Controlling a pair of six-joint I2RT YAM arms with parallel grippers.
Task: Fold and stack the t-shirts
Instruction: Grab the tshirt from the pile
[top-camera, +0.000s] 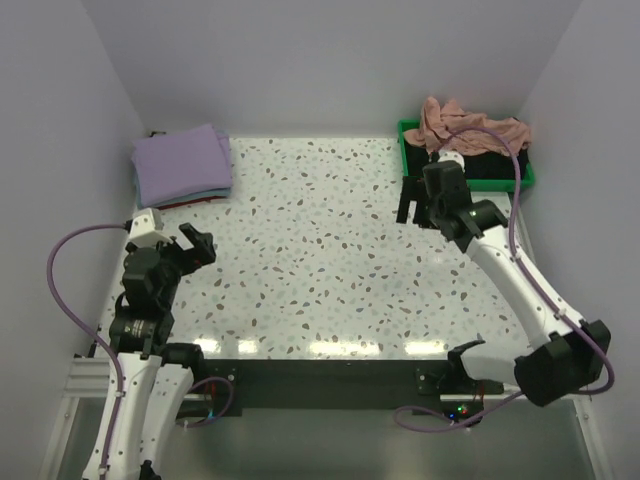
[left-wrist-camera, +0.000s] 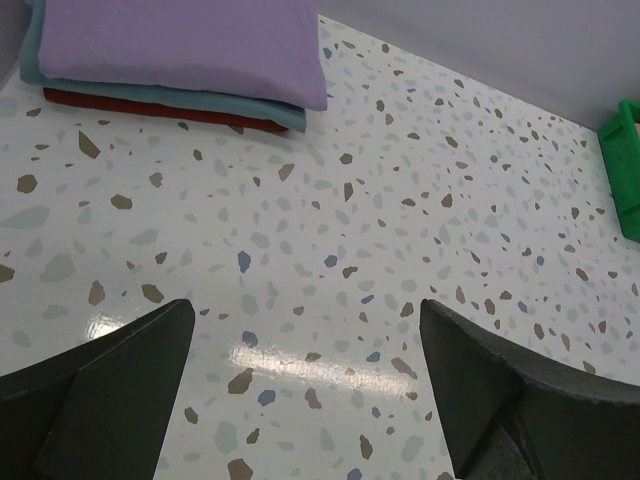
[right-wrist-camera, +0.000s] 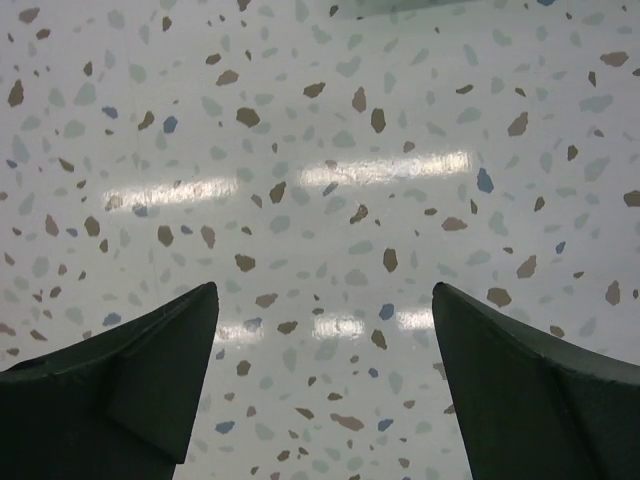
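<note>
A folded lavender t-shirt tops a neat stack at the table's far left, over a teal and a red folded layer; it also shows in the left wrist view. A crumpled salmon-pink t-shirt lies over a black t-shirt in the green tray at the far right. My left gripper is open and empty, below the stack. My right gripper is open and empty above bare table, just left of the tray. The wrist views show the left gripper and the right gripper with only tabletop between the fingers.
The speckled terrazzo table spreads between the stack and the tray. Grey walls close in the back and both sides. The tray's green edge shows at the right of the left wrist view. Purple cables loop by both arms.
</note>
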